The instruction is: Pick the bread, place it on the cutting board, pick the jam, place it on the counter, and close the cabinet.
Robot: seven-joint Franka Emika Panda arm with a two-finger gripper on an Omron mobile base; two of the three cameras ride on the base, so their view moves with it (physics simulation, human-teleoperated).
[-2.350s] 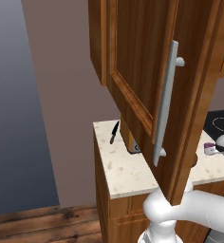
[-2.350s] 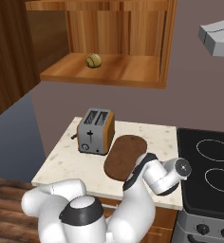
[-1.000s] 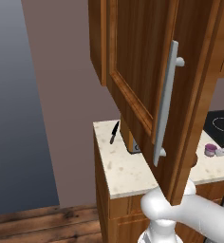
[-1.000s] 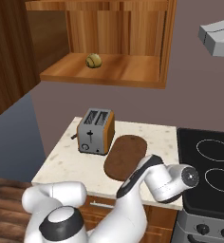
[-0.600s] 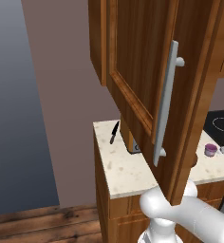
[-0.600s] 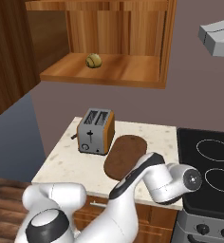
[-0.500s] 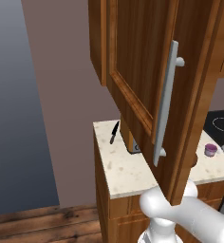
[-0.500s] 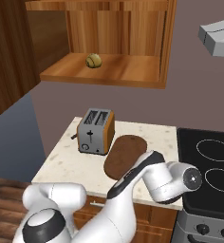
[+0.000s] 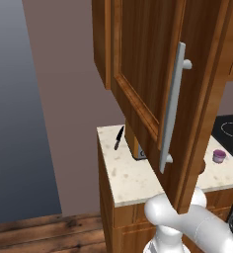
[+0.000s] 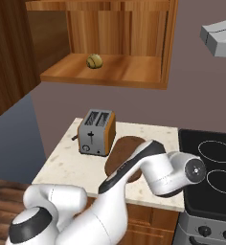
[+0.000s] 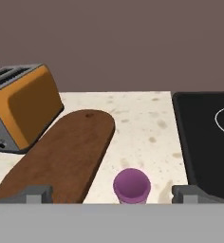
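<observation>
Purple squat jam jar (image 11: 131, 185) stands on the cream speckled counter (image 11: 147, 128) between the wide-open, empty hand (image 11: 114, 195), apparently just set down.

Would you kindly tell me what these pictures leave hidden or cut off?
- Dark brown wooden cutting board: near end hidden behind the white arm in the right base view.
- Small purple jam jar: its base hidden behind the gripper's grey body in the hand view.
- Silver toaster: mostly hidden behind the open brown wooden cabinet door in the left base view.
</observation>
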